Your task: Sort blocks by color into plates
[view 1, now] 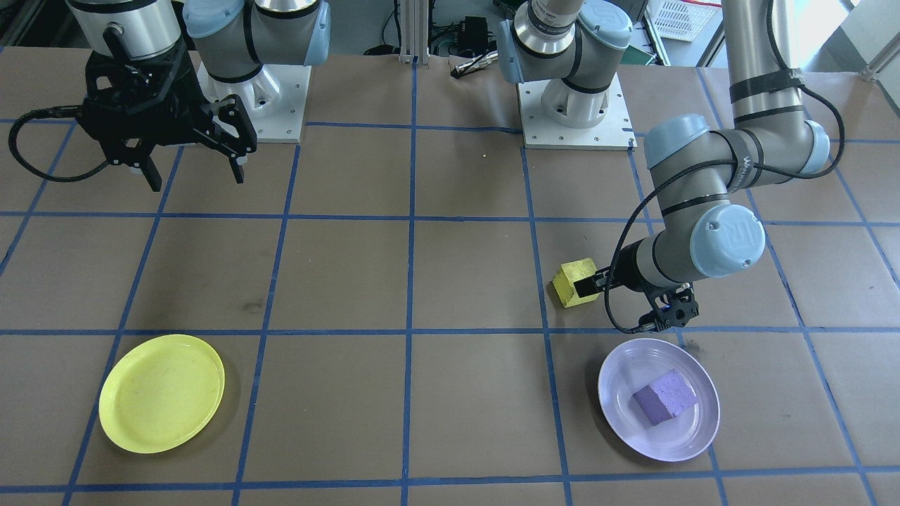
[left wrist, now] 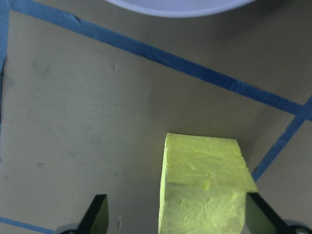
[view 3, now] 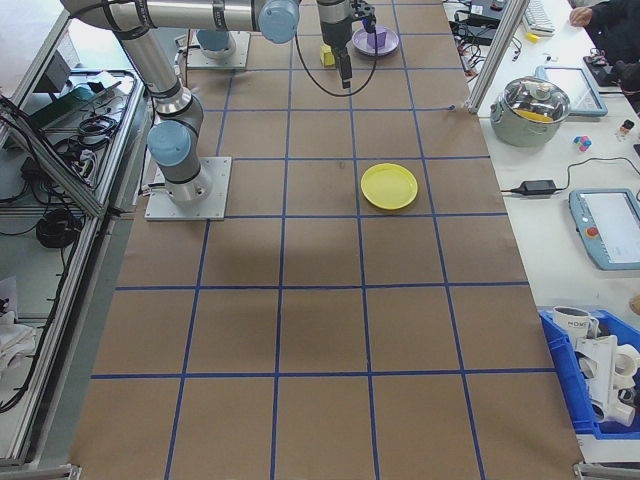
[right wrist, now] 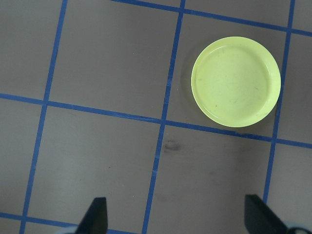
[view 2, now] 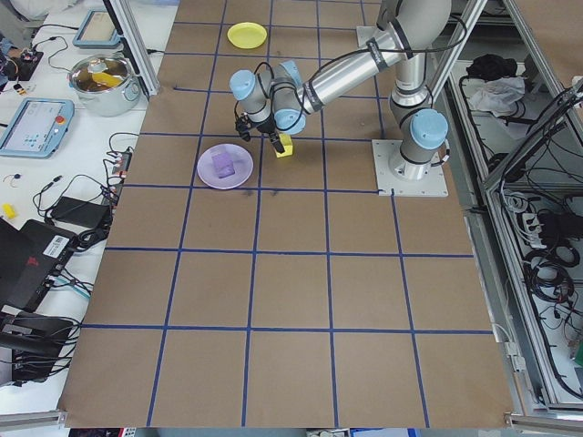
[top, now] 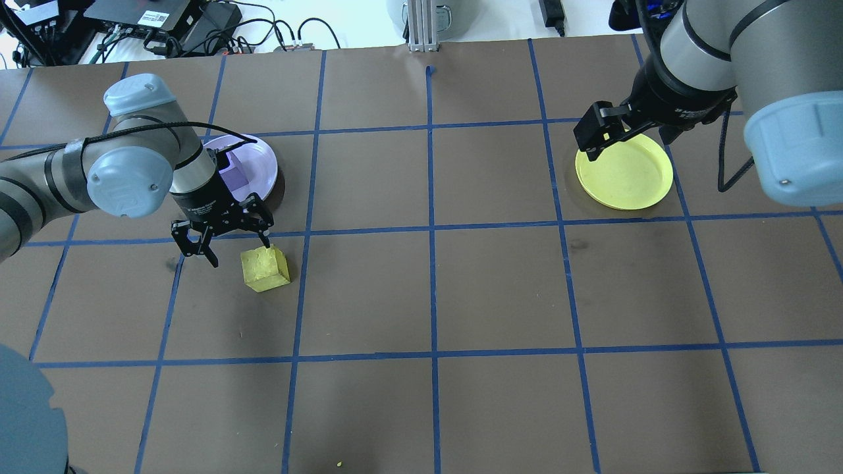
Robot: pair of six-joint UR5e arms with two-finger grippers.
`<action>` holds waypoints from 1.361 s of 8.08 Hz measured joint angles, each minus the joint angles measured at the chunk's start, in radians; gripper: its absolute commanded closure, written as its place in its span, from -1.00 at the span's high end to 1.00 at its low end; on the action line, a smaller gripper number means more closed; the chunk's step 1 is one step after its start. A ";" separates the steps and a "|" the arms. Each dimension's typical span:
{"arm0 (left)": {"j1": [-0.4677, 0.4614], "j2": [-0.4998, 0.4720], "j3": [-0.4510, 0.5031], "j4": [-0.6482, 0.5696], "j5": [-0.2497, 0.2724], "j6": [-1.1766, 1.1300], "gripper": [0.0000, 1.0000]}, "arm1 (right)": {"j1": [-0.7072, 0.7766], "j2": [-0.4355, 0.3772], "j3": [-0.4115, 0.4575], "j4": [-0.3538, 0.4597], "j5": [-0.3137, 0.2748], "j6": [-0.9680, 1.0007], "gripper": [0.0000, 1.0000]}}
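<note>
Front-facing view: the left pincer (view 1: 636,299) sits low beside the yellow block (view 1: 575,282), which stands on the bench (view 1: 450,281) just behind the lavender plate (view 1: 659,399). One finger tip is above the block. The purple block (view 1: 664,396) lies in the lavender plate. The yellow plate (view 1: 162,392) lies well apart on the other side. The right pincer (view 1: 193,165) hangs above the bench near the robot's base, fingers spread.

Overhead view: the left pincer (top: 224,247) is spread; one finger (top: 265,238) hovers above the yellow block's top edge, the other finger (top: 211,255) stands off to the side. The block is not between them. The right pincer (top: 596,138) hovers high up, away from the yellow plate (top: 624,172), spread.

Left wrist view: the yellow block (left wrist: 204,187) stands toward one finger (left wrist: 261,214); the other finger (left wrist: 96,213) is well apart from it. The lavender plate's rim (left wrist: 180,6) shows at top.

Right wrist view: the yellow plate (right wrist: 236,82) lies on the bench ahead, with both finger tips (right wrist: 96,213) wide apart.
</note>
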State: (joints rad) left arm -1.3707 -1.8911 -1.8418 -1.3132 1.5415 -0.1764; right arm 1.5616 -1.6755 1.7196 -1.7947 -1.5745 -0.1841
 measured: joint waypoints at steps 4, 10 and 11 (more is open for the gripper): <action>-0.005 -0.002 -0.038 0.005 0.000 0.048 1.00 | 0.000 0.000 0.000 0.001 -0.001 0.001 1.00; -0.001 0.064 -0.042 -0.008 0.001 0.157 1.00 | 0.000 -0.001 0.000 0.000 0.000 0.002 1.00; -0.003 0.062 -0.043 -0.009 -0.001 0.163 1.00 | 0.000 -0.001 0.000 0.001 0.000 0.002 1.00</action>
State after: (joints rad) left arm -1.3736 -1.8294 -1.8846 -1.3220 1.5410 -0.0129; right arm 1.5616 -1.6764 1.7196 -1.7940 -1.5749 -0.1820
